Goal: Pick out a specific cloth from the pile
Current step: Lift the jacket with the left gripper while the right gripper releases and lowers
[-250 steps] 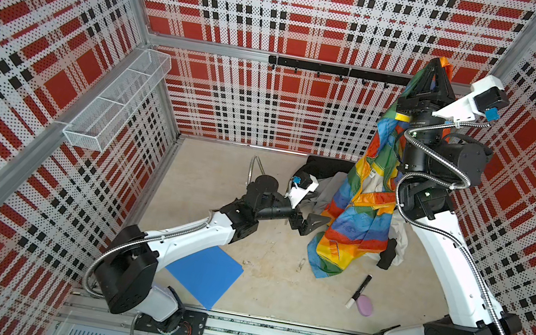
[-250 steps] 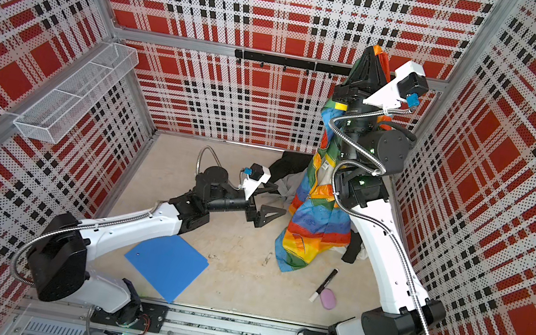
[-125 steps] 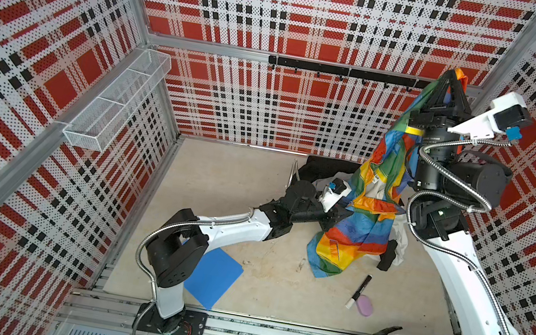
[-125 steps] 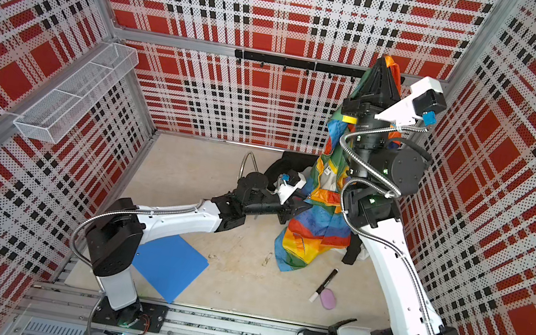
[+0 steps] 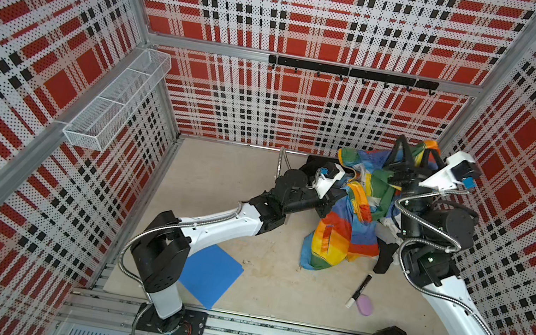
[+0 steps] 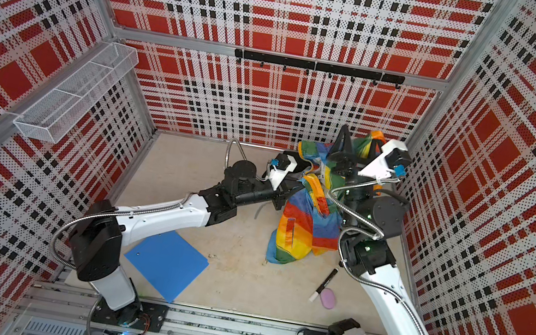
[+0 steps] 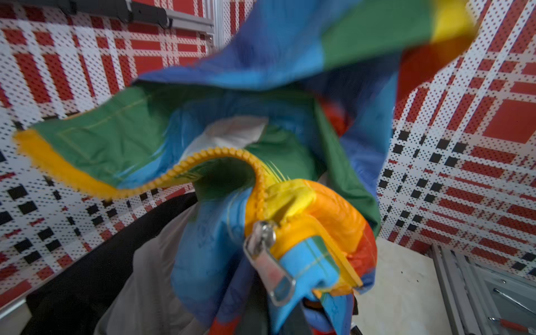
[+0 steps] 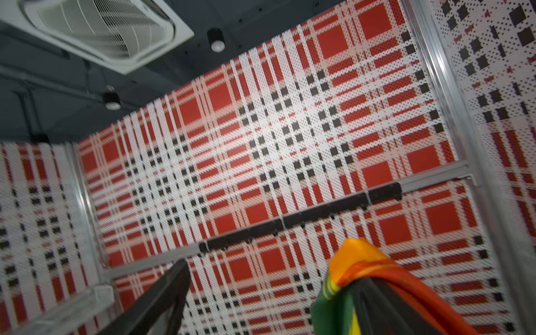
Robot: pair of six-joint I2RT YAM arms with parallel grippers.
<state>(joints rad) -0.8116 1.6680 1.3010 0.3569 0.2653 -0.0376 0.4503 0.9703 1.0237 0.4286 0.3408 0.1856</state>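
Rainbow jacket is held up back-right over the counter. Its top is dropping. The rest hangs from the left claw in front of the pile of black, grey and white clothes, and the hem spills onto bare counter near the marker pen.

Left claw is pressed together on a bunch of jacket fabric right by the zip pull, high above the counter. I'd call that the working grip, placed to drag the jacket clear sideways.

Right claw points up with jaws spread. An orange/green fold only hangs over one finger, not clamped, so it reads as a handover.

Risk: that fold could snag when the left pulls.

Black garment and grey garment lie underneath and look ungripped.
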